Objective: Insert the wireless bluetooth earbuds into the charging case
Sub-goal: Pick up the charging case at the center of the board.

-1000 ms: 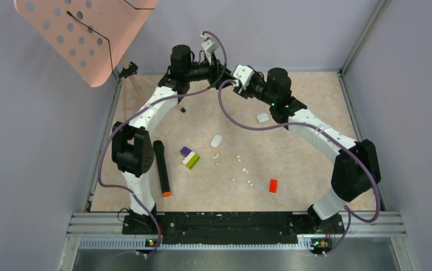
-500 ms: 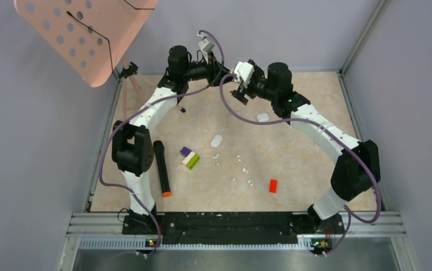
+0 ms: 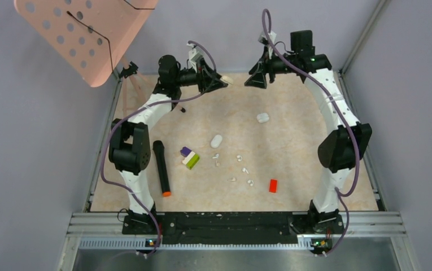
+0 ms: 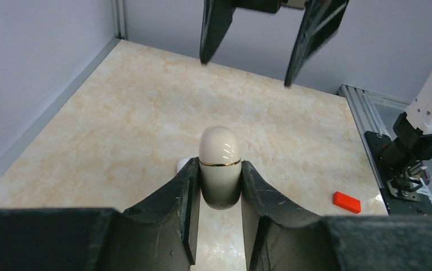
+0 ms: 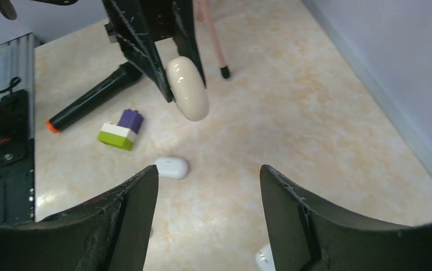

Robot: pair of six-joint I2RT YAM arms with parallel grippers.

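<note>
White earbuds point(image 3: 239, 158): is any sitting in a case yet? (M.)

None, as far as I am seeing. They are lying loose on the table point(image 3: 292, 147), scattered between the brick stack point(image 3: 190, 158) and the red brick point(image 3: 273, 185). (K.)

And the charging case point(image 4: 219, 152)? (M.)

The left gripper point(image 4: 220, 166) is pinching it by the lower half, high over the far side, lid apparently shut. The right gripper point(image 5: 208, 169) is hovering opposite, jaws spread, holding nothing. Two other white cases point(image 3: 217, 140) are resting on the table, one just beyond the earbuds. (K.)

So what is remaining? (M.)

I am judging nearly everything: opening the lid, fetching each earbud, seating it. (K.)
</note>
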